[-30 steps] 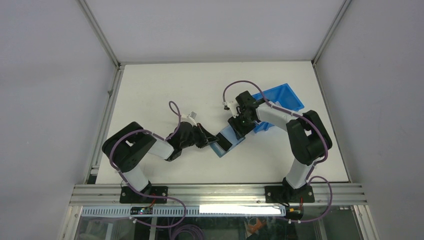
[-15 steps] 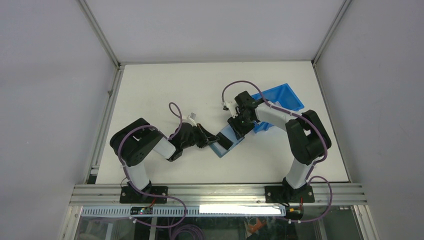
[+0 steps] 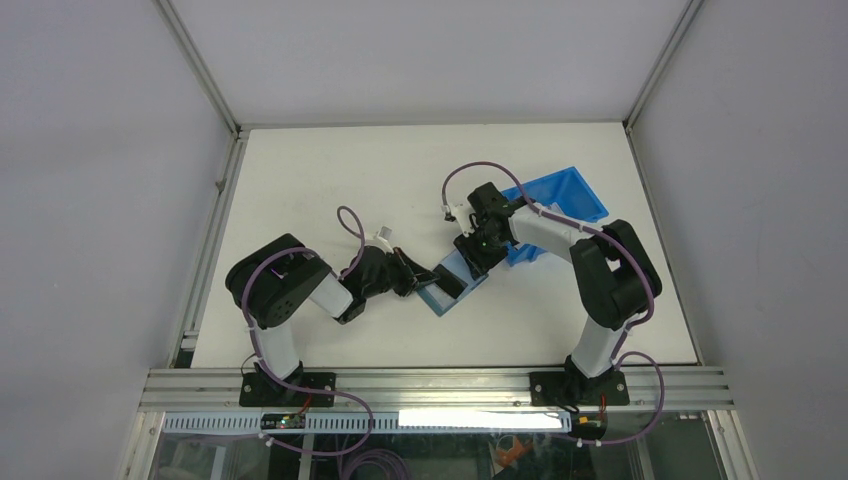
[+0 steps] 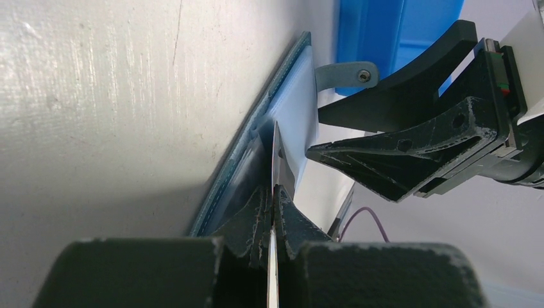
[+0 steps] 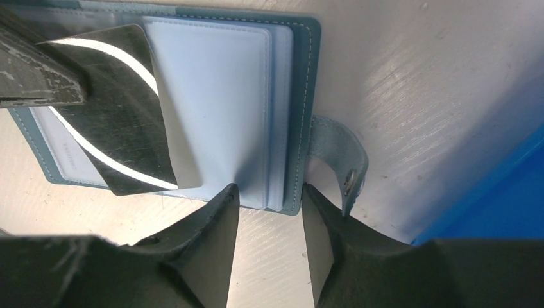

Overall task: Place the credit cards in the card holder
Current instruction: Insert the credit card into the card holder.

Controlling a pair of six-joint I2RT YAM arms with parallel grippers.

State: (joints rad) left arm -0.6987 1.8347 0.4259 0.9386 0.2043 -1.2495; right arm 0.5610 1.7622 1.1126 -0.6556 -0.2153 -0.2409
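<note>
The card holder (image 3: 455, 283) lies open on the table (image 3: 300, 180) between my left gripper (image 3: 418, 278) and right gripper (image 3: 478, 262), with the bin (image 3: 560, 200) behind it to my right. A credit card (image 5: 122, 109) in the left gripper overlaps the holder's nearer half.

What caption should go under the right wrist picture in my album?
Left gripper holds a striped card over the open card holder while the right gripper straddles its edge.

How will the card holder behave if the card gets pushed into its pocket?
Probably floppy: the card holder looks like soft stitched material, and its snap tab curls up. It might slide on the smooth table, though the right gripper straddles its edge.
</note>
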